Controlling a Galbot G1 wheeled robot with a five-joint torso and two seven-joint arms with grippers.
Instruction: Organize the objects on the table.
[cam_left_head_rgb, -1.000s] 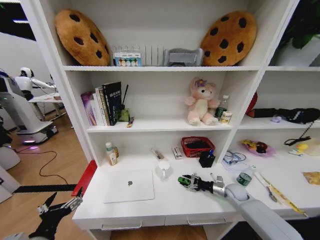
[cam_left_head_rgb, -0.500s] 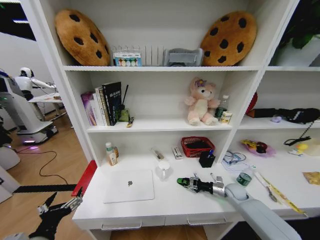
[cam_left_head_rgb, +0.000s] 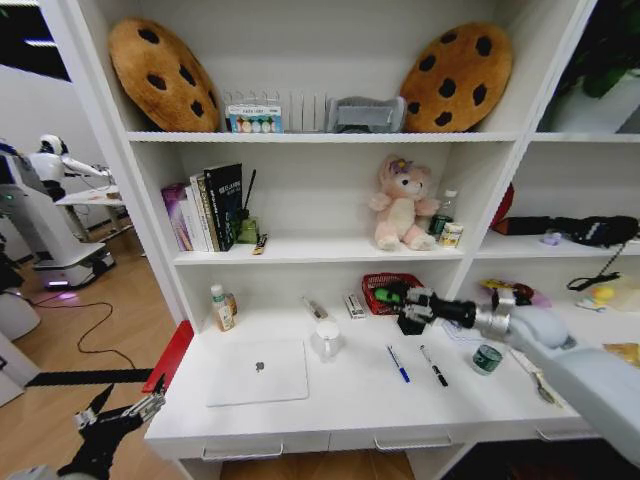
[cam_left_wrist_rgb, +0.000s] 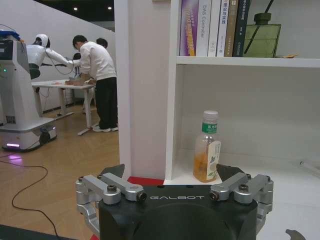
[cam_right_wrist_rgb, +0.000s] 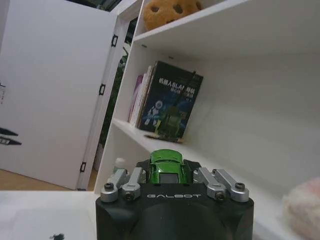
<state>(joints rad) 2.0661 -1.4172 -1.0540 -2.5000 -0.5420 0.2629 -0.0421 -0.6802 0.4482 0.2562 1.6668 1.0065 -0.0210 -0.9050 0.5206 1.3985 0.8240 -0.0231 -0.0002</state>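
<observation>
The right end effector (cam_left_head_rgb: 392, 296), pinching the green toy car (cam_right_wrist_rgb: 166, 169), is now lifting it off the desk (cam_left_head_rgb: 340, 405) toward twelve o'clock, hovering before the red basket (cam_left_head_rgb: 396, 281). Pickup looks done; placement remains. The left end effector (cam_left_head_rgb: 120, 410) is hanging parked at seven o'clock, fingers spread.

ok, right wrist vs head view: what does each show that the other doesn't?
Right wrist only: close up, the green toy car clamped in the right end effector, roof facing the camera.

Head only: the desk layout, with the whole laptop, two loose pens, black pen cup, green-topped can, and the left end effector low off the desk's left corner.

Both: books on the shelf, a cookie cushion.
</observation>
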